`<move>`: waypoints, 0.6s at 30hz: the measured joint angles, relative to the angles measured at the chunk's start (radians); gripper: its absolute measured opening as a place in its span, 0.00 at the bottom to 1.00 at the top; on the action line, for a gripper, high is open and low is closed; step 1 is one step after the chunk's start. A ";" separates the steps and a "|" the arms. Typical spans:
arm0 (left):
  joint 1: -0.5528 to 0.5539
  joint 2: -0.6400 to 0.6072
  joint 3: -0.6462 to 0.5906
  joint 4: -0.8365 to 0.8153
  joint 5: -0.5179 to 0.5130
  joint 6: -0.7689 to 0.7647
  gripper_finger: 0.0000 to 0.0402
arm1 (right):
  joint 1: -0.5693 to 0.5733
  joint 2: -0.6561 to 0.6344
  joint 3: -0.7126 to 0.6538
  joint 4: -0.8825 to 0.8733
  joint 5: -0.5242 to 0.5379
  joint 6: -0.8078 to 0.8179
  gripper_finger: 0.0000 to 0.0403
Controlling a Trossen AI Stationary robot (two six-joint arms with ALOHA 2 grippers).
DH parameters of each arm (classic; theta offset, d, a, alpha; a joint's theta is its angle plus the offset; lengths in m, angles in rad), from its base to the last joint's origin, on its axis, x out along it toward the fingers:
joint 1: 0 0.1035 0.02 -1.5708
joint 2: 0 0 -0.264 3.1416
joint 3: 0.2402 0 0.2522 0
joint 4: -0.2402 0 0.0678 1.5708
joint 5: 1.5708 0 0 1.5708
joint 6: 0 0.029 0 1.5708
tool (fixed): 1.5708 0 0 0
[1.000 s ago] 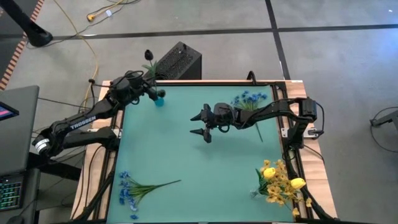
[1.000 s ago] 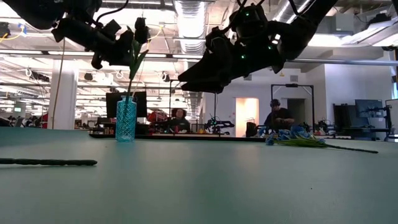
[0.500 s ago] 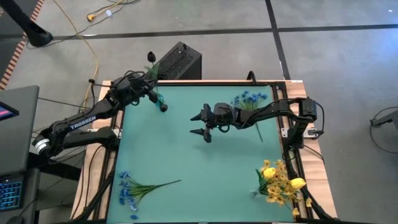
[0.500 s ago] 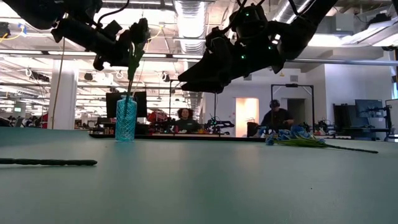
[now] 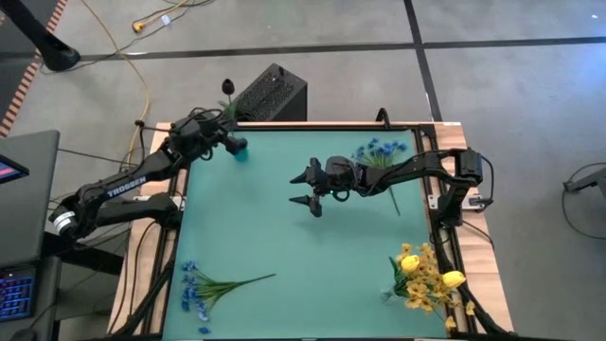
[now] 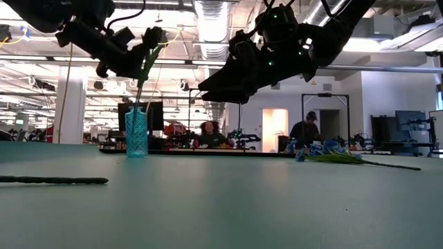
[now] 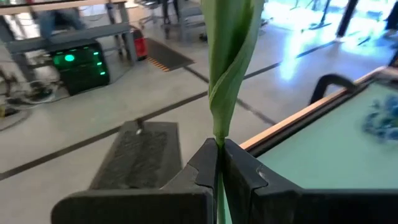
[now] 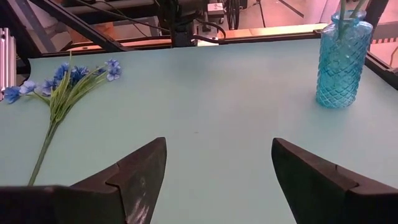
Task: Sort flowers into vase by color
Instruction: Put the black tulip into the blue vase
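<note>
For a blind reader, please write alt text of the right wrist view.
A blue glass vase with green stems in it stands on a teal table, across from a lying blue flower sprig. The right end effector is open above the table.

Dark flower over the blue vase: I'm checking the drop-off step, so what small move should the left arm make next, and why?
Probably lower it a little further, then let go. The left gripper is shut on the dark flower, whose stem already runs down into the blue vase at the table's far left corner. The right gripper waits open over the middle.
</note>
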 joint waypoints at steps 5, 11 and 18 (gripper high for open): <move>0.037 0.008 -0.003 -0.013 0.036 0.000 0.00 | 0.000 0.000 0.000 0.000 0.000 0.000 0.79; 0.064 0.062 -0.005 -0.012 0.083 -0.022 0.00 | 0.006 0.000 0.000 0.000 0.000 0.002 0.79; 0.074 0.113 -0.005 0.004 0.092 -0.003 0.00 | 0.020 0.000 0.000 -0.002 -0.001 0.001 0.79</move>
